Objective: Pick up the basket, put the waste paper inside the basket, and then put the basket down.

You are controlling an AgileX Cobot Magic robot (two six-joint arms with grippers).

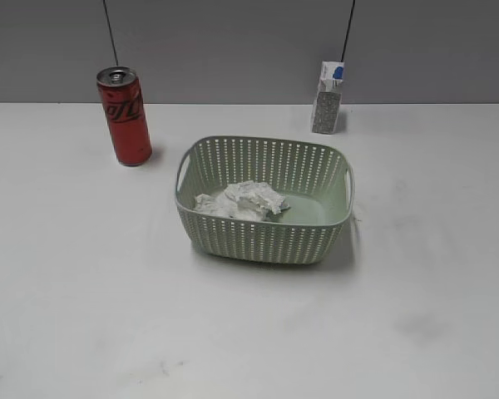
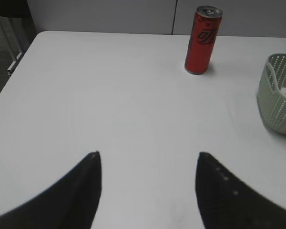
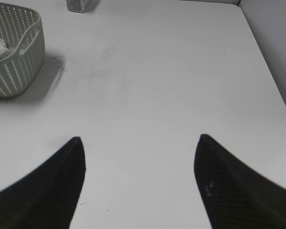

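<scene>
Showing only in wrist views, L tool (image 2: 147,155) & R tool (image 3: 139,138) gape wide, empty, off basket (image 1: 266,241)

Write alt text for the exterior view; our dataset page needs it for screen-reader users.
A pale green perforated basket sits on a white table with crumpled white waste paper inside. A red drink can stands behind it to the left, a small white-and-grey carton behind to the right.
</scene>
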